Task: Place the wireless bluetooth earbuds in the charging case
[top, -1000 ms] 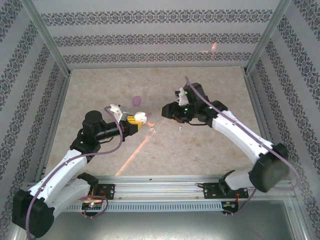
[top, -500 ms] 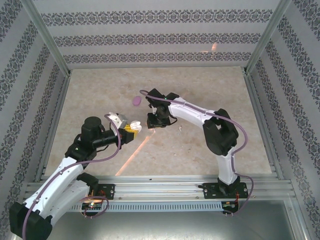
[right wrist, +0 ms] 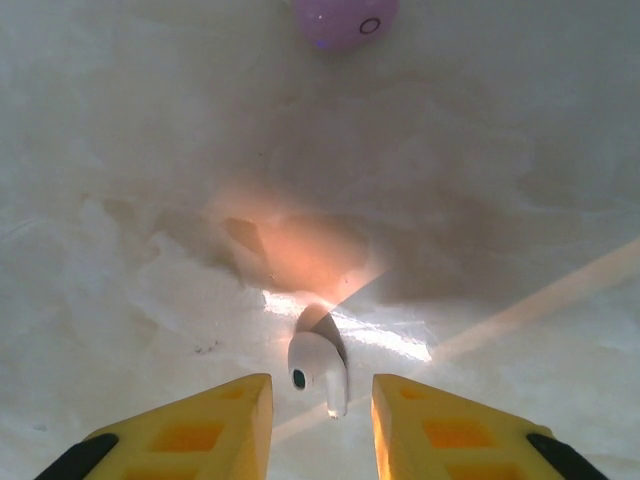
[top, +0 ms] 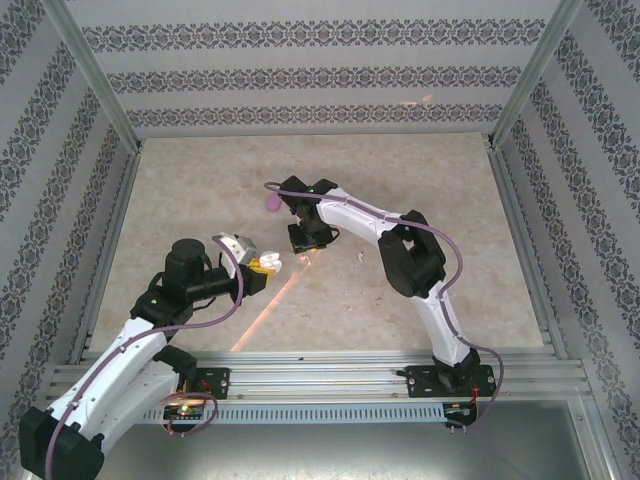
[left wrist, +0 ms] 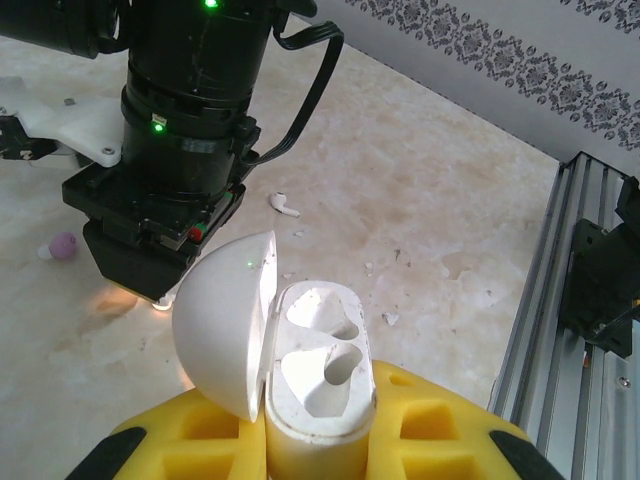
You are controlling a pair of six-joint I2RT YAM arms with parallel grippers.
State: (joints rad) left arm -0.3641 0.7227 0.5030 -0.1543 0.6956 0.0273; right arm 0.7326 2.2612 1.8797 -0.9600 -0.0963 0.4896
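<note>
My left gripper (left wrist: 320, 425) is shut on a white charging case (left wrist: 320, 385), held upright with its lid (left wrist: 225, 320) swung open to the left. Both sockets are empty. In the top view the left gripper (top: 268, 262) sits left of centre, and the right gripper (top: 305, 238) points down at the table just beyond it. One white earbud (right wrist: 318, 365) lies on the table between the open fingers of my right gripper (right wrist: 320, 398), with a gap on each side. A second earbud (left wrist: 284, 205) lies on the table past the right arm.
A small rounded lilac object (top: 270, 203) lies on the table just beyond the right gripper, and it is also at the top of the right wrist view (right wrist: 345, 15). The metal rail (left wrist: 570, 300) runs along the near table edge. Patterned walls enclose the beige tabletop.
The right arm has swung left and come down over the earbud, and its jaws have narrowed. The left arm has drawn back slightly toward the near edge with the case.
</note>
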